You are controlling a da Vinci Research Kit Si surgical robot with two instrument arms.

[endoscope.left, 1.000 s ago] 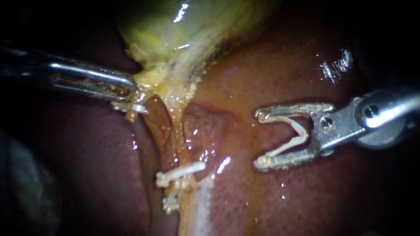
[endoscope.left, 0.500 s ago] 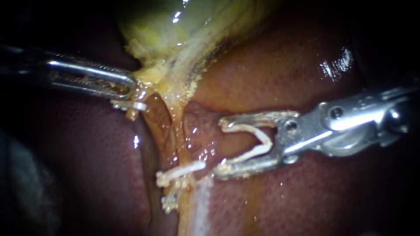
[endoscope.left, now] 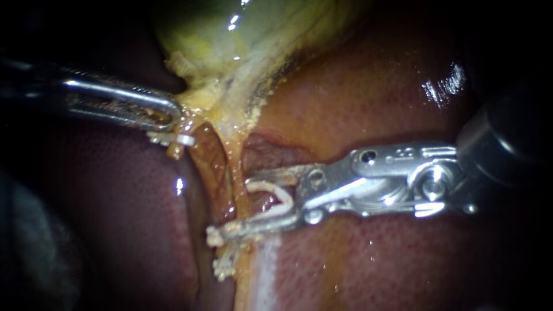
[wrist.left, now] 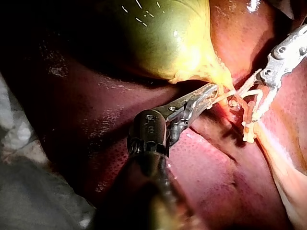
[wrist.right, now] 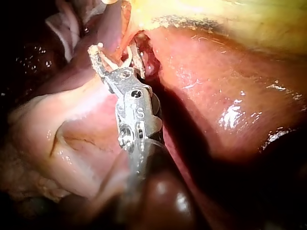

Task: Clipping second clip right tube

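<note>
1. Liver (endoscope.left: 391,92): dark red and wet, it fills most of the field and lies under everything else.

2. Gallbladder (endoscope.left: 230,52): yellow-green, at the top of the endoscope view, narrowing downward into pale, stringy tissue.

3. My right instrument (endoscope.left: 239,203): its shaft comes in from the right and lies across the liver. The jaws stand apart and carry a loaded clip (endoscope.left: 280,198), a white V seated against both jaws with its mouth toward the tubes.

4. My left instrument (endoscope.left: 171,113): its shaft comes in from the left. The jaws are closed together on the gallbladder at its narrow lower end.

5. Right tube (endoscope.left: 233,167): a thin yellowish strand running down from the gallbladder's neck. It reaches the open mouth of my right instrument's jaws; I cannot tell whether it lies fully inside.

6. Placed clip (endoscope.left: 214,235): white, across the strand, touching the tip of my right instrument's lower jaw.

7. Lower clip (endoscope.left: 222,269): white, just below the placed clip.

8. Small clip (endoscope.left: 175,140): white, just beneath my left instrument's jaws.
</note>
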